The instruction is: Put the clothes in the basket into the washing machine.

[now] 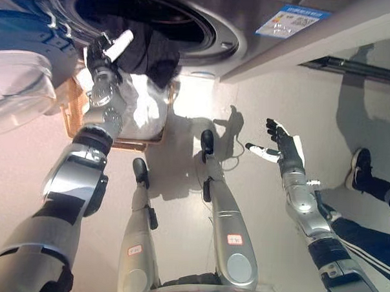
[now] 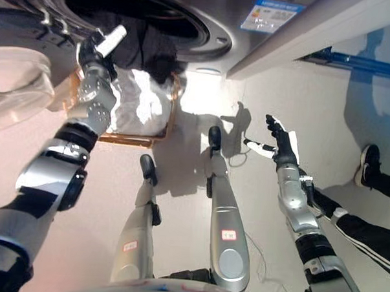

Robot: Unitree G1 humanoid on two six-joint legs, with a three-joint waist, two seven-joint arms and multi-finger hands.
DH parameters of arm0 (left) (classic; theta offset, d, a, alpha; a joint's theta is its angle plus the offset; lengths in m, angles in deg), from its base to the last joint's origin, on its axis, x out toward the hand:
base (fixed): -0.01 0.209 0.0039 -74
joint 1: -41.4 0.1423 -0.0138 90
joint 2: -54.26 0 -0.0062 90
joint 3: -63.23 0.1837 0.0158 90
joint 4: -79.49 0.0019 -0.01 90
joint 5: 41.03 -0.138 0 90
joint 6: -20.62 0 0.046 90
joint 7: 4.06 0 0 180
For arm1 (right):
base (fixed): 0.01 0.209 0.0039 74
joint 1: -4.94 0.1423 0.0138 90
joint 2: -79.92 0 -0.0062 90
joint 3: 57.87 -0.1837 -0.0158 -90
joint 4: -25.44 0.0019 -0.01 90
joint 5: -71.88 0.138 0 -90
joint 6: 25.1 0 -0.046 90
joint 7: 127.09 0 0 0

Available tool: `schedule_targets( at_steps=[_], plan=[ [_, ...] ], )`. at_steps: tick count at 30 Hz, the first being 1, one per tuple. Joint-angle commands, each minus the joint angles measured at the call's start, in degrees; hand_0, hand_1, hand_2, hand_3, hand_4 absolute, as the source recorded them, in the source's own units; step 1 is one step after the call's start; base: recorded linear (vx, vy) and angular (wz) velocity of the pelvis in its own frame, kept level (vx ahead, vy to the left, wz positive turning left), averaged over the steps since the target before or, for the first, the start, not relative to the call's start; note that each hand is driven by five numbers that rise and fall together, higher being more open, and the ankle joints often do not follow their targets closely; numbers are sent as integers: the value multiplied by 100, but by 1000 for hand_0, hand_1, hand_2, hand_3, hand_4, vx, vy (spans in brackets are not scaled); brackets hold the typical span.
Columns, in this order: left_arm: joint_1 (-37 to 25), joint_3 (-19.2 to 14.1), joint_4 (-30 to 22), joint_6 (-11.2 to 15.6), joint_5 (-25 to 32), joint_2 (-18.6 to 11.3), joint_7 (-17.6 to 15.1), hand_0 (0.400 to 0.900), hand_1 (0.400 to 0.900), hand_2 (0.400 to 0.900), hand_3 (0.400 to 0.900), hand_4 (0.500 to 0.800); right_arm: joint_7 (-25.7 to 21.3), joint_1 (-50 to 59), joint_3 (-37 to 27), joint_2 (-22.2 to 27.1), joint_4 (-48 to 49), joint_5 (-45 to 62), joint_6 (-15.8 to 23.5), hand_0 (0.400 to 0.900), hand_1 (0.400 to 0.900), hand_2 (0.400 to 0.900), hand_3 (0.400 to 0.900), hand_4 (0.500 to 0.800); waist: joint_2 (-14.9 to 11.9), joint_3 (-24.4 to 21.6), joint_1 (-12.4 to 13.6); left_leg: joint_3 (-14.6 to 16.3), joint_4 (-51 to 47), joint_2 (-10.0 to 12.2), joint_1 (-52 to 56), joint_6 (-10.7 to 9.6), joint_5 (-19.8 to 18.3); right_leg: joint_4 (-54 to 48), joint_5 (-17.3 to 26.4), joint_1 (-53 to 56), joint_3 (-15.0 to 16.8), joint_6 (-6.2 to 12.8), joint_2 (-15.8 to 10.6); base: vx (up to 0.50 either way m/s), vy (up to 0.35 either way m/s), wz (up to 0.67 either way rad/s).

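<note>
My left hand (image 1: 107,59) is raised to the lower rim of the round, steel-grey drum opening of the washing machine (image 1: 216,30), and its fingers are curled around a dark, black piece of clothing (image 1: 150,50). This garment hangs half over the edge of the opening: the upper part already lies inside the dark drum, the lower part hangs outside, above the basket. So I judge this piece is in the middle of going in, not finished. Directly under the opening stands the brown woven wicker basket (image 1: 70,111) on the pale floor, and inside it I see white cloth (image 1: 145,102), which is not touched by any hand. Whether any laundry is left to move besides the dark piece, and if so how many pieces it is, I cannot tell. The translucent round door of the machine (image 1: 19,90) stands open at my left side. My right hand (image 1: 282,146) is well apart from the machine, held in the air over the floor with fingers spread and relaxed, holding nothing. At the right edge a person's leg in dark trousers with a black shoe (image 1: 361,167) shows.
</note>
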Motion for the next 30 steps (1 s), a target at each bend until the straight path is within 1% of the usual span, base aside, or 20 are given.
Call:
schedule_targets(
  at_steps=[1,3,5,6,7,8,12,15,16,17,20,24,27,30],
  plan=[
    [-716,-201,-19,834,175,-39,98,400,400,400,400,500,-261,-793,-436,423,351,83,343,900,900,900,900,800,217,-822,-152,-182,-98,438,-290,-300,164,520,-351,-554,122,636,-108,32,-11,4],
    [-890,-190,31,887,287,8,49,400,400,400,400,500,-315,-900,-534,426,419,60,362,900,900,900,900,800,249,-883,-194,-190,-98,432,-444,-339,175,494,-326,-661,91,658,-134,37,-8,10],
    [-1152,-168,122,941,441,-22,22,400,400,400,400,500,-359,-942,-562,392,471,48,380,900,900,900,900,800,257,-968,-251,-196,-98,431,-592,-347,160,460,-293,-748,84,676,-145,18,-1,3],
    [-1164,-162,135,943,448,-24,29,400,400,400,400,500,-360,-941,-565,389,472,47,378,900,900,900,900,800,259,-979,-251,-198,-98,430,-610,-346,163,459,-290,-765,84,677,-147,40,-15,-5],
    [-1294,-157,135,996,558,-80,14,400,400,400,400,500,-374,-979,-563,354,496,43,410,900,900,900,900,800,254,-1038,-263,-191,-98,430,-689,-343,153,433,-254,-834,82,692,-139,36,-11,-7],
    [-1314,-157,114,1008,580,-99,17,400,400,400,400,500,-369,-1029,-561,334,511,32,419,900,900,900,900,800,256,-1067,-263,-206,-98,422,-727,-339,148,413,-235,-855,81,698,-145,53,-14,-5],
    [-1207,-221,-130,1111,711,45,-4,400,400,400,400,500,-328,-1221,-510,256,591,-39,393,900,900,900,900,800,286,-1131,-226,-232,-98,373,-775,-313,136,370,-201,-848,72,706,-189,45,-1,5],
    [-1117,-182,-21,1038,600,72,43,400,400,400,400,500,-273,-1297,-475,259,565,-53,385,900,900,900,900,800,303,-1168,-200,-234,-98,341,-741,-299,128,389,-215,-818,72,698,-206,31,21,3],
    [-1086,-171,47,1003,548,60,50,635,635,635,635,641,-256,-1292,-447,264,551,-56,389,900,900,900,900,800,308,-1172,-186,-236,-98,330,-732,-297,124,392,-215,-806,76,697,-212,18,12,5],
    [-1079,-152,93,971,511,63,55,900,900,900,900,800,-243,-1278,-432,278,535,-49,394,900,900,900,900,800,315,-1180,-172,-235,-98,326,-725,-292,126,391,-213,-792,73,697,-224,16,10,4],
    [-1054,-83,93,927,321,41,49,900,900,900,900,800,-224,-1263,-404,283,487,-40,407,900,900,900,900,800,322,-1169,-138,-256,-98,319,-701,-289,126,371,-215,-745,53,697,-243,11,12,4],
    [-871,30,35,887,-69,85,-5,900,900,900,900,800,-200,-1269,-371,290,414,-17,427,900,900,900,900,800,314,-1128,-86,-286,-98,312,-642,-287,158,389,-232,-641,-10,687,-264,2,-5,10],
    [-569,80,-65,818,-399,136,-38,900,900,900,900,800,-190,-1240,-322,257,310,9,425,900,900,900,900,800,293,-1107,-26,-319,-98,293,-571,-270,170,418,-246,-542,-46,677,-280,-9,-3,9],
    [-123,16,-90,782,-607,253,-22,900,900,900,900,800,-169,-1161,-259,221,196,32,398,900,900,900,900,800,289,-1107,56,-329,-98,284,-420,-248,164,535,-309,-445,-48,662,-307,-8,22,6]
  ],
)
